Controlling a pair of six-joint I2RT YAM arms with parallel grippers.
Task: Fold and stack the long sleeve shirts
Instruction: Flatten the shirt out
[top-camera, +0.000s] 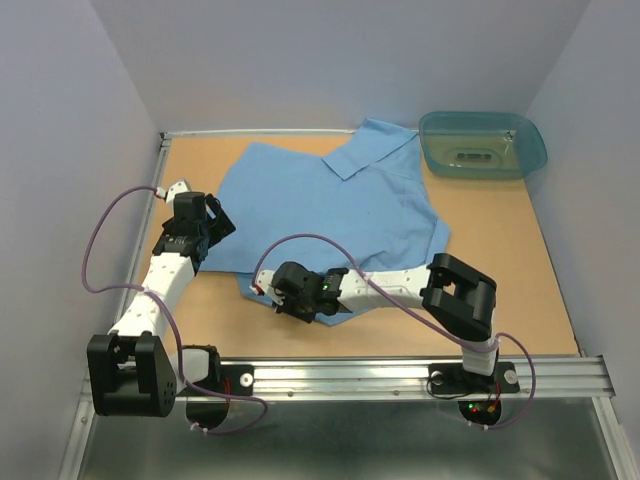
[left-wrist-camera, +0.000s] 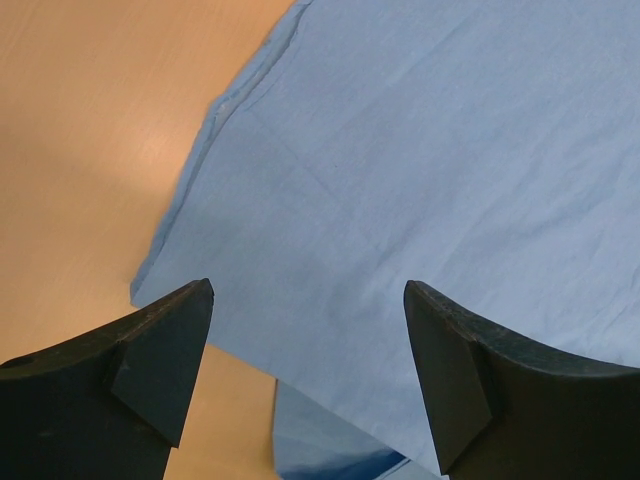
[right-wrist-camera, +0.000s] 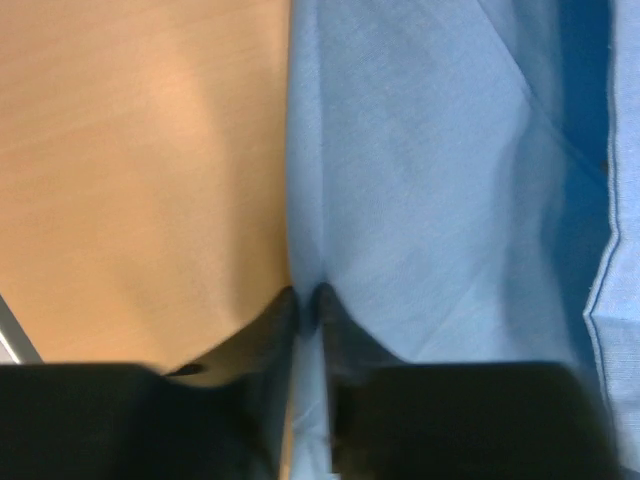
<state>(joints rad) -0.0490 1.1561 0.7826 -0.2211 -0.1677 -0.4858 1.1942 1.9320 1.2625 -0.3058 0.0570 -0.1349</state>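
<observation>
shirt (top-camera: 330, 210) diagonal, collar (top-camera: 351, 160) far right

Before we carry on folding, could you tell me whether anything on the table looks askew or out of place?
Only mildly: the light blue cotton shirt lies skewed on the tan wooden table, its collar angled toward the translucent teal plastic tub at the far right. Nothing looks spilled or damaged.

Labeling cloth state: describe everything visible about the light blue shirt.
The light blue shirt is thin, plain cloth with a collar, spread mostly flat and lightly creased on the wooden table, collar toward the far side near the teal tub. The right gripper is pinched shut on its near edge; the open left gripper hovers over its left edge.
</observation>
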